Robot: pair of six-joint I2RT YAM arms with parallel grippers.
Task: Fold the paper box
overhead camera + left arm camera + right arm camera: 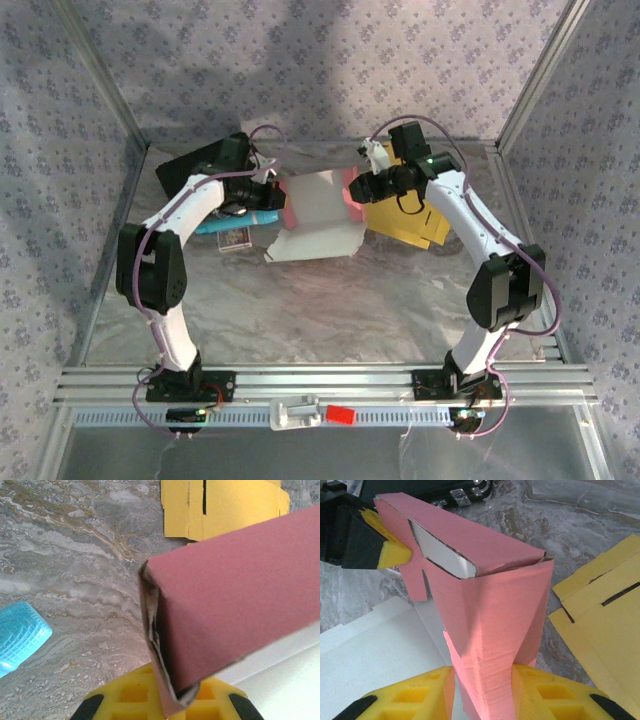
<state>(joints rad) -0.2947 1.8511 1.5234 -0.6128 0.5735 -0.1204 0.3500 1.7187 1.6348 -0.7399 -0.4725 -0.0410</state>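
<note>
edges: grey marbled worktop (330,300) is closed in by patterned fabric walls (60,200) on the left, right and back, with an aluminium rail (320,378) along the near side.
free room: near half of the worktop is bare; the back half is crowded.
clutter right: flat yellow cardboard sheet (405,222) (225,505) (605,620) lies just beside the box, under the right arm.
clutter left: translucent cyan plastic block (235,222) (20,635) sits under the left arm. A small dark card (232,240) lies just in front of it. A black hard case (190,165) (420,490) sits in the back-left corner.
box: pink paper box (320,215) (235,590) (490,615), white inside, is half-formed at back centre. Its white panel lies flat with pink walls raised at both ends.
box vs tools: it sits between the two, one at each end wall.
left tool (268,192) (172,700) (395,552): pressed together, yellow fingers pinching the edge of a raised pink wall.
right tool (362,187) (482,690): part-spread, yellow fingers not yet closed on a creased pink fold that stands upright between them.
</note>
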